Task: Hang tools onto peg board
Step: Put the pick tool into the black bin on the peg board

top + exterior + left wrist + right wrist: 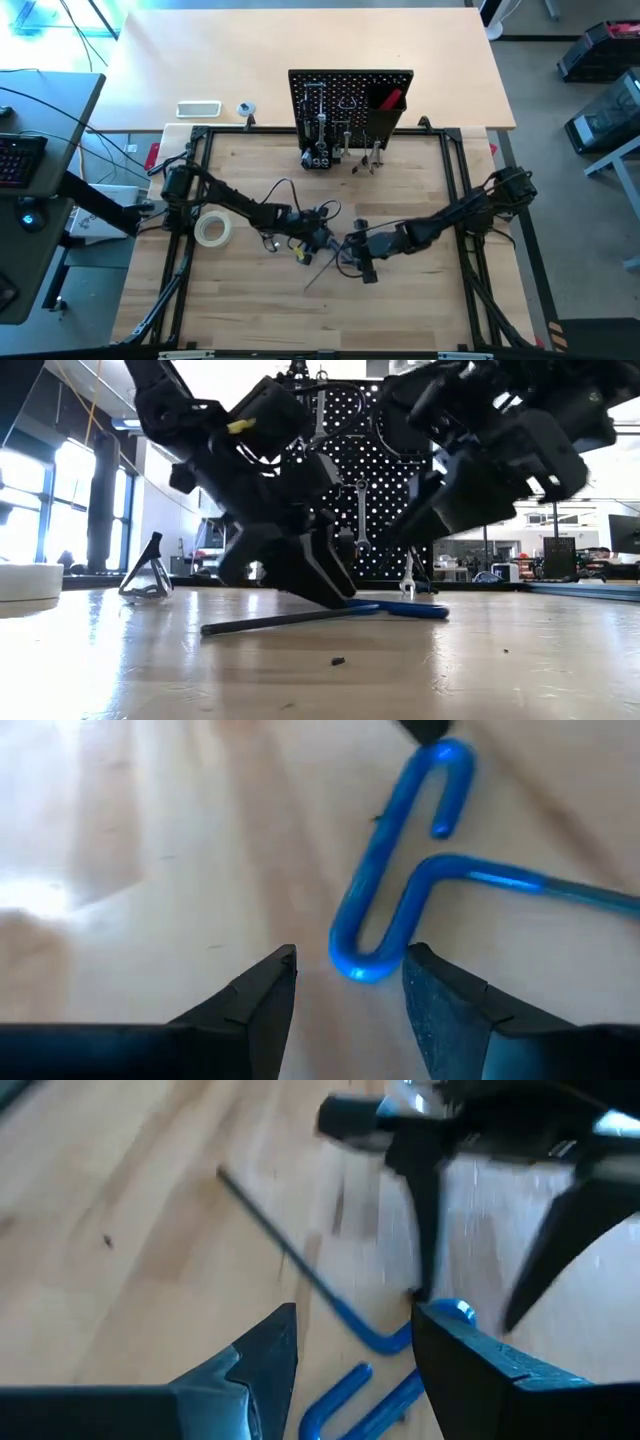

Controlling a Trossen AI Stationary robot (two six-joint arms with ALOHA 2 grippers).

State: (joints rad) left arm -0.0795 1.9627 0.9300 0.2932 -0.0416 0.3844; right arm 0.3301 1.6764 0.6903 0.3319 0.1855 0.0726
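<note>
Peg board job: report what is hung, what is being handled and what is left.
Done: wrenches hang on the peg board, with a red-handled tool in its bin. In hand: nothing is gripped; the blue hex key lies on the table, the open left gripper at its looped handle and the open right gripper over it. Left: the hex key, the tape roll and the glasses.

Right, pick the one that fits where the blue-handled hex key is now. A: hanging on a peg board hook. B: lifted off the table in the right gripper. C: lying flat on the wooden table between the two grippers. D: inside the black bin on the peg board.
C: the blue-handled hex key lies flat on the table, with the open left gripper and open right gripper low beside it, neither closed on it.
</note>
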